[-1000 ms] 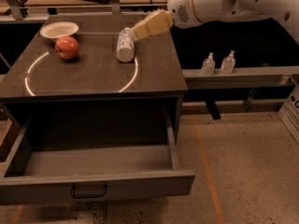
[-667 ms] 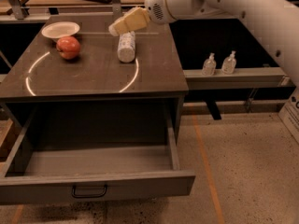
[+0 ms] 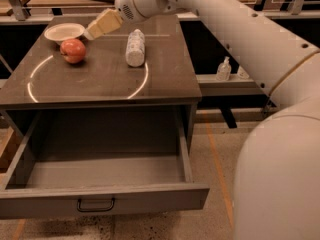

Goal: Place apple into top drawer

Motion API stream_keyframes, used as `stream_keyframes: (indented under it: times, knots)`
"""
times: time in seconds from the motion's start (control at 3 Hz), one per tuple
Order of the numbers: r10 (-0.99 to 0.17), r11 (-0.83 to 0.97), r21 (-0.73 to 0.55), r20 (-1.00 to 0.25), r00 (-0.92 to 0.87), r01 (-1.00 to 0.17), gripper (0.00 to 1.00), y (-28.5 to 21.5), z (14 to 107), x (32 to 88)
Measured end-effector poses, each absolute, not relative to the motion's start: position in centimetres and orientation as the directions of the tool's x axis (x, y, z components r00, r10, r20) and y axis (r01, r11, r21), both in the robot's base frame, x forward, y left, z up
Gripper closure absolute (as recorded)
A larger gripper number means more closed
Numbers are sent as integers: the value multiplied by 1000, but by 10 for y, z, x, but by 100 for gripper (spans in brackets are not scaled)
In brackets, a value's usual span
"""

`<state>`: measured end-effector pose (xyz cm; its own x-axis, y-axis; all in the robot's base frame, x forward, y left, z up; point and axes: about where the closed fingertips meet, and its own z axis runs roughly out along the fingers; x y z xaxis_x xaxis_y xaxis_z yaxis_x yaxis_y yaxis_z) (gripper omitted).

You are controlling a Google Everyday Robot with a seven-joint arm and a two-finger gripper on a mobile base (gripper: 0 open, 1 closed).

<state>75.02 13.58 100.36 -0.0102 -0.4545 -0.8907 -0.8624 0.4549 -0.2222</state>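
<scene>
Item: apple (image 3: 73,50), red with a yellow blush, resting on the desk (image 3: 100,81) at upper left of the frame, just below the white bowl (image 3: 64,32) and well left of the white bottle (image 3: 135,47) lying on its side.
Receptacle: top drawer (image 3: 100,198), pulled fully out at the bottom of the frame, interior bare, dark handle (image 3: 95,204) at centre of its front panel.
Claw (image 3: 92,31): hangs just up and right of the apple, beside the bowl, not touching the fruit; how far open it is cannot be told; nothing is seen in its hold.
Done: drawer stands open and ready.
Left, by my judgement: close on the apple, lift it, carry it down the frame over the desk edge, release it in the drawer.
Change from earlier frames: the claw has crossed from right of the bottle to left of it, toward the apple; apple, bowl, bottle and drawer lie unmoved.
</scene>
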Motion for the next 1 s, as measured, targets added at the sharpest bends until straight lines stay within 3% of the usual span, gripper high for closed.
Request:
stream_keyframes:
  times: [1.0]
  knots:
    - [-554,311,-101,-827,-94,-945,0,266,922,780]
